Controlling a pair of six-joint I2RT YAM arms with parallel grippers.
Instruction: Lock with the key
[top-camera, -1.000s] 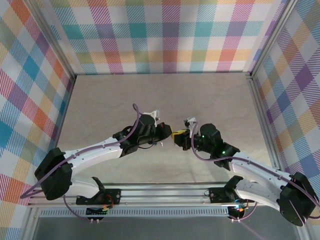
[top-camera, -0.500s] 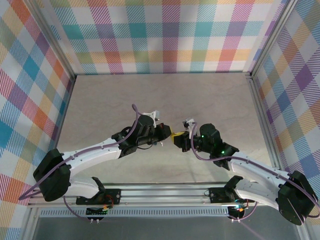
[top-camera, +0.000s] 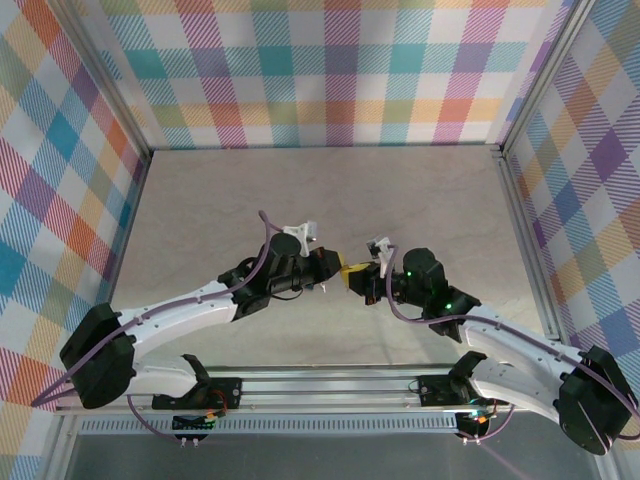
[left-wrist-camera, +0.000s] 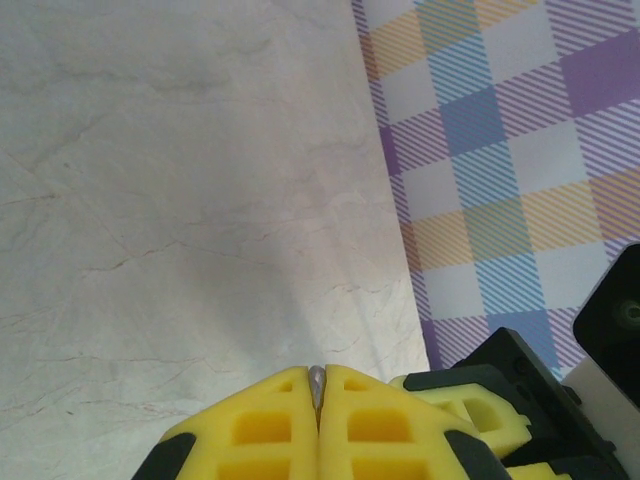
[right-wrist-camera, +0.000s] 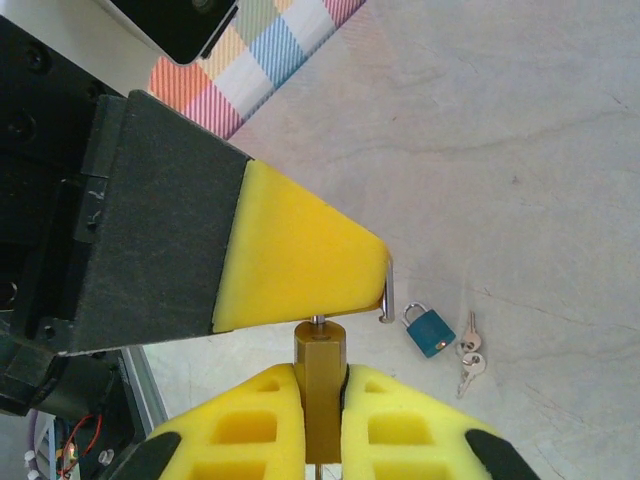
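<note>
A brass padlock (right-wrist-camera: 320, 352) stands upright between the yellow pads of my right gripper (right-wrist-camera: 320, 375), which is shut on its body. Its steel shackle (right-wrist-camera: 388, 292) is raised out of the body, and its hooked free end pokes out beside the left gripper's pad (right-wrist-camera: 300, 255). My left gripper (left-wrist-camera: 317, 375) is shut on that shackle, which shows as a thin grey sliver (left-wrist-camera: 317, 383) between its pads. In the top view the left gripper (top-camera: 333, 268) and right gripper (top-camera: 362, 280) meet nose to nose at mid table. Two keys (right-wrist-camera: 468, 356) lie on the table.
A small blue padlock (right-wrist-camera: 428, 331) lies on the table right beside the keys, to the right of the held lock. Plaid walls (top-camera: 320, 70) enclose the marble tabletop (top-camera: 420, 200) on three sides. An aluminium rail (top-camera: 320, 385) runs along the near edge.
Both grippers have hardly moved while staying joined. The right jaws have closed further onto the brass padlock.
</note>
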